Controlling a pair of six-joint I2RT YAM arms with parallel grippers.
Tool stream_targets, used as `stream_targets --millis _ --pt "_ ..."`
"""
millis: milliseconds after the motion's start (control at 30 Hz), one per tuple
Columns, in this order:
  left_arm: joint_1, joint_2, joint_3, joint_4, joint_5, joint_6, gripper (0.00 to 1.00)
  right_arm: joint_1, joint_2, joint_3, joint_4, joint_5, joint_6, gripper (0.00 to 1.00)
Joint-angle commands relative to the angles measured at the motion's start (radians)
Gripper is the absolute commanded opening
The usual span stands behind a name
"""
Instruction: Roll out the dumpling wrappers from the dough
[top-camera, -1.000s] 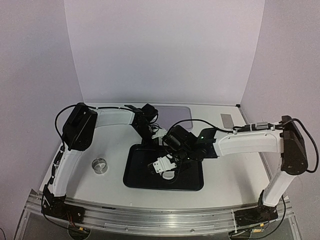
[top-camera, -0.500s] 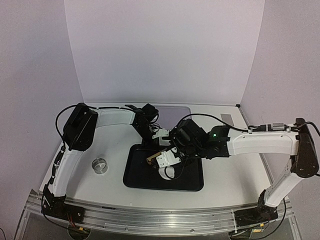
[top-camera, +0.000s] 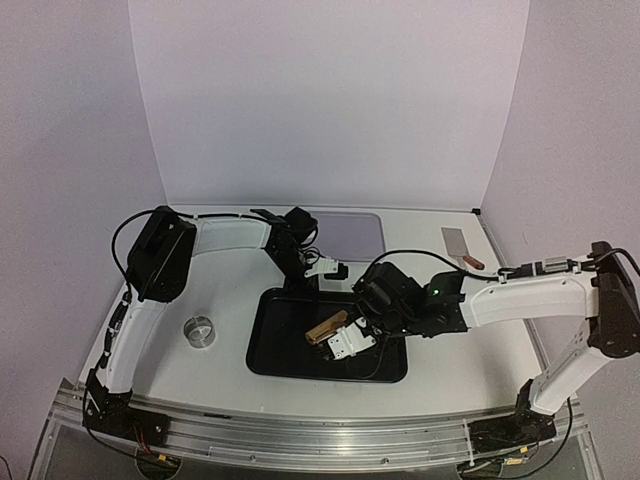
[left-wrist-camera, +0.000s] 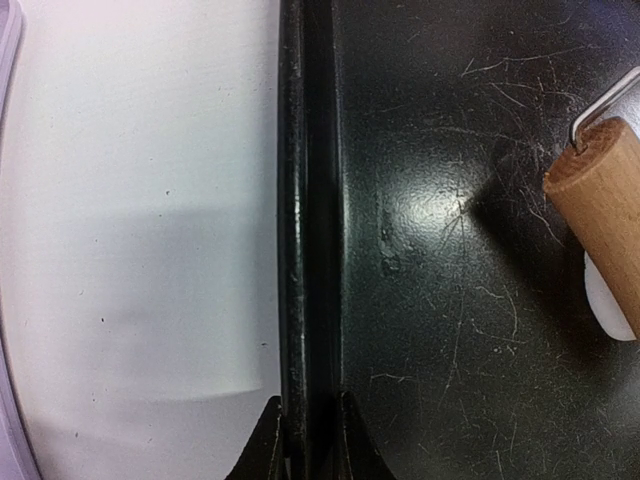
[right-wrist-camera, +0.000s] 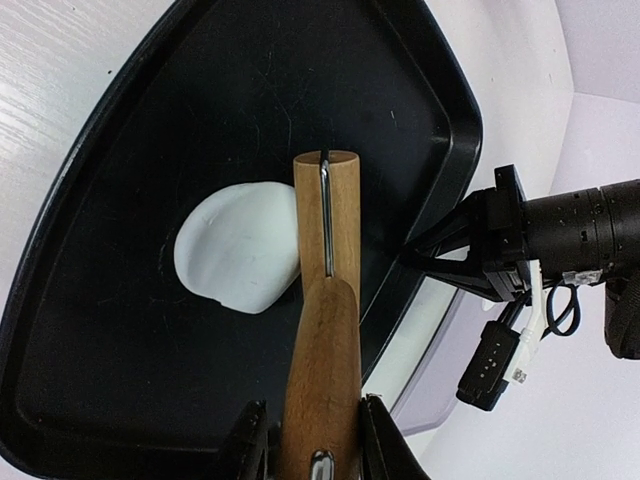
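Black tray (top-camera: 285, 358) sits mid table (top-camera: 450, 360), between the two arms. Left gripper (left-wrist-camera: 305, 428) is clamped on the tray's far rim near the middle, with one finger outside the wall and one inside, jaws nearly together on the rim.

Right gripper (right-wrist-camera: 315, 425) reaches in over the tray from the right side and is closed on the handle of a wooden roller (right-wrist-camera: 327, 215). The handle is pinched between both fingers. The roller barrel sticks out ahead of the fingers on a wire frame, pointing toward the tray's left end.

Dough (right-wrist-camera: 238, 260) is one flattened white patch, roundish with an uneven edge, lying on the tray floor about mid tray. The roller barrel lies across the patch's edge on the side nearer the left gripper, and the rest of the patch is uncovered. Left wrist view shows only a sliver of it, under the roller's end. In the top view the right gripper and roller hide the dough.

Tray floor is scratched and shiny around the dough.

Off the tray:
- metal ring cutter (top-camera: 201, 330) on the table left of the tray, well apart
- purple mat (top-camera: 352, 232) at the far side, behind the tray
- scraper (top-camera: 458, 244) with a reddish handle, far right on the table
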Motion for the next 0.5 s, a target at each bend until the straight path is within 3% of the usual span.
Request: stream_targets --millis 0,467 --pt "-0.016 0.076 -0.011 -0.011 -0.097 0.081 0.00 0.006 -0.045 -0.040 -0.076 -0.004 0.000 0.00" --pt "-0.016 0.074 -0.016 -0.015 -0.100 0.078 0.00 0.053 -0.042 -0.110 -0.140 0.012 0.021 0.00"
